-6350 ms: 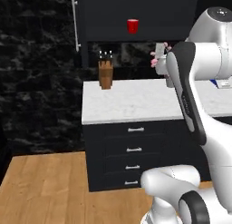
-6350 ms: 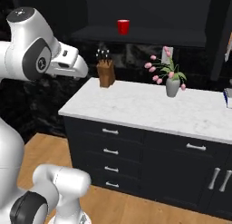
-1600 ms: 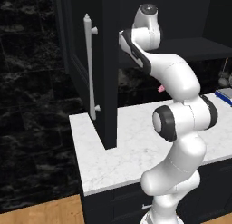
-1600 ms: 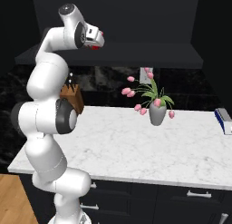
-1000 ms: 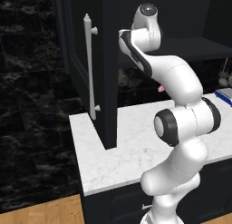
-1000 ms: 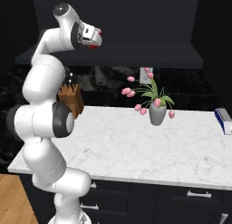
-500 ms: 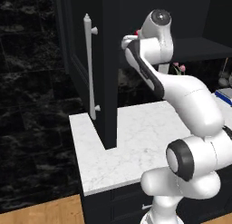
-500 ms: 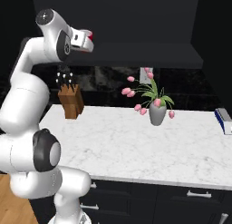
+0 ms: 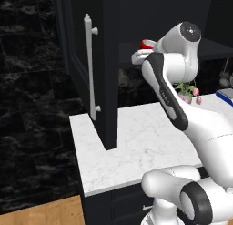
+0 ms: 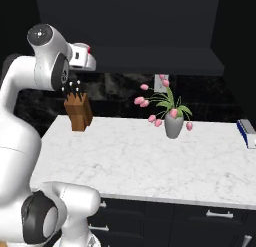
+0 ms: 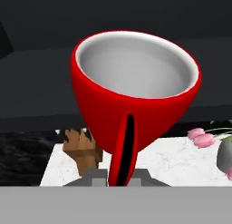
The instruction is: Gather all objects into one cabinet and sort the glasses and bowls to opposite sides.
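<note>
One bright-red cup with a pale grey inside (image 11: pixel 136 96) is counted, and one looped handle is seen on it. One brown wooden knife block (image 10: pixel 78 111) is counted on the white marble surface (image 10: pixel 150 156), with several dark knife handles standing in it; their exact number cannot be told. One grey vase of pink tulips (image 10: pixel 173 125) is counted, and one flat blue-and-white object (image 10: pixel 247 133) at the surface's far right edge. One tall black cabinet door (image 9: pixel 107 78) is counted, with one long vertical silver bar handle (image 9: pixel 89 69).
</note>
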You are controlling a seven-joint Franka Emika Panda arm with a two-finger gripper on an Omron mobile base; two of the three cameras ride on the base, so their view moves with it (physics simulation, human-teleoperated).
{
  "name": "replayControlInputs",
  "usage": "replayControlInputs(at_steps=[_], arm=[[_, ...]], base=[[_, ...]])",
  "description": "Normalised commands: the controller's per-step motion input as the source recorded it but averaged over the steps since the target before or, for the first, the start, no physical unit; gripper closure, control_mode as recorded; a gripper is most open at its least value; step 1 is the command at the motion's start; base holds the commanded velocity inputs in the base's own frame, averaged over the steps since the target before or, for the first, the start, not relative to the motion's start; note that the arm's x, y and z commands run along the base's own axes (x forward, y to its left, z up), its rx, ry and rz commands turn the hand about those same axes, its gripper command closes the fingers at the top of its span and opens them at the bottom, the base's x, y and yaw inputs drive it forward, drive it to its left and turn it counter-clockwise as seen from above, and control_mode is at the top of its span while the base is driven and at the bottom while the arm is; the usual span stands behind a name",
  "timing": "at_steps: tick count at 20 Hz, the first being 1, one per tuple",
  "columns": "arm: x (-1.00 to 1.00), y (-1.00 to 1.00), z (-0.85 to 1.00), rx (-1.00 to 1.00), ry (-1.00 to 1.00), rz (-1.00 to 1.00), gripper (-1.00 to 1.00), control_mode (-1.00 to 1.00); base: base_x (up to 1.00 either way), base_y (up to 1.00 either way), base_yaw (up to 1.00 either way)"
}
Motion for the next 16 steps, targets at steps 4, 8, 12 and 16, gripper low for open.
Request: replayControlInputs(at_steps=[4, 8, 12, 16], arm=[[-1.00, -0.02, 0.27, -0.10, 0.25, 0.06, 1.00, -1.00], [-1.00, -0.02, 0.27, -0.13, 0.26, 0.04, 1.00, -1.00], [-0.92, -0.17, -0.01, -0.09, 0.02, 0.03, 1.00, -1.00], [-0.44, -0.29, -0.11, -0.02, -0.03, 0.04, 1.00, -1.00]], base=[[0.00, 0.00, 0.00], [0.00, 0.00, 0.00], [0.00, 0.00, 0.00], [0.00, 0.00, 0.00]])
